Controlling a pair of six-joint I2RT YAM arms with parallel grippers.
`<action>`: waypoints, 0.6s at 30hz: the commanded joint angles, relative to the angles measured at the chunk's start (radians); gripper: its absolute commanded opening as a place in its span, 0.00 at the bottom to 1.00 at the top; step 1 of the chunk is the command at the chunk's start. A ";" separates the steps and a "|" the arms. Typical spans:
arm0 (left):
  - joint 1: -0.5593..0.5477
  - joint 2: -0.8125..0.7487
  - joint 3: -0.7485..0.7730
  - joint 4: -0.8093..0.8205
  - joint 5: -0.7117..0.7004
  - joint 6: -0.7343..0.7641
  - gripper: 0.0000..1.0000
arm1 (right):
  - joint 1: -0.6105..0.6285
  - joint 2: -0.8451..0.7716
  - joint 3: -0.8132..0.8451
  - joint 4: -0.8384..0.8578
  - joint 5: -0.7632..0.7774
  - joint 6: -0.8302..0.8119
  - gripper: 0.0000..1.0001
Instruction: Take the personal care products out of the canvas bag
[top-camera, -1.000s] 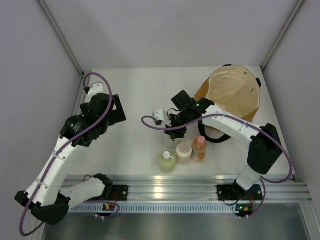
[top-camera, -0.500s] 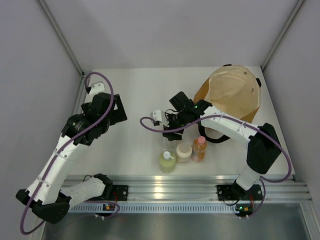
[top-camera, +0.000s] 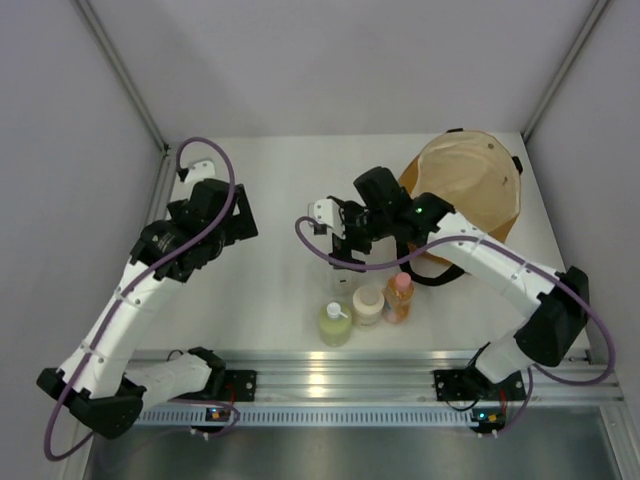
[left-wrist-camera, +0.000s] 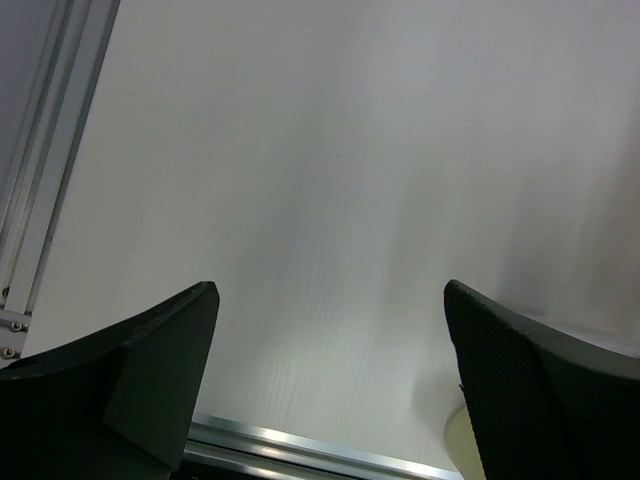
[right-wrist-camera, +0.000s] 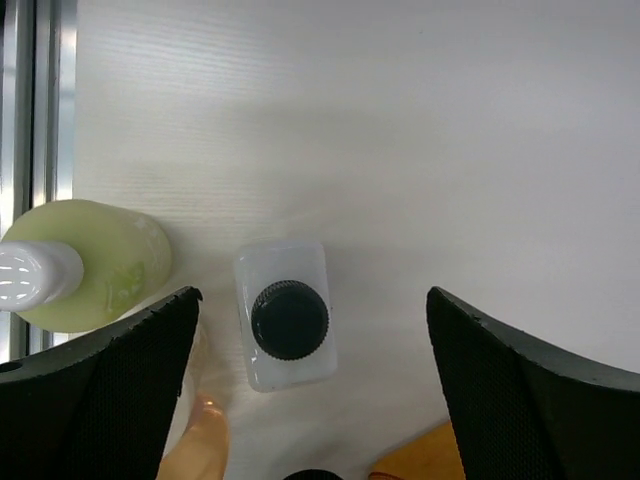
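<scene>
The clear square bottle with a black cap (right-wrist-camera: 288, 318) stands on the table, free between the wide-apart fingers of my open right gripper (right-wrist-camera: 312, 300), which hovers over it (top-camera: 345, 250). From above, that clear bottle (top-camera: 343, 283) sits just behind a row of the yellow-green pump bottle (top-camera: 335, 323), the cream jar (top-camera: 368, 305) and the orange bottle with a pink cap (top-camera: 399, 297). The tan canvas bag (top-camera: 465, 195) lies at the far right. My left gripper (top-camera: 238, 215) is open over bare table at the left (left-wrist-camera: 330, 290), holding nothing.
An aluminium rail (top-camera: 380, 372) runs along the near table edge and shows in the left wrist view as the rail (left-wrist-camera: 300, 445). The bag's black strap (top-camera: 432, 275) loops close behind the orange bottle. White walls enclose the table on three sides.
My right gripper has opened and let go of the clear bottle, which now stands alone, and has drawn back a little toward the far side. The left arm has barely moved.
</scene>
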 joint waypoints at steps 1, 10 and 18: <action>0.005 0.023 0.072 0.007 -0.021 0.031 0.98 | 0.005 -0.096 0.069 0.066 0.021 0.050 0.93; 0.005 0.080 0.196 0.002 0.005 0.076 0.98 | -0.052 -0.183 0.177 0.059 0.432 0.402 1.00; 0.003 0.147 0.326 -0.041 -0.006 0.137 0.98 | -0.224 -0.263 0.225 0.000 0.575 0.699 0.99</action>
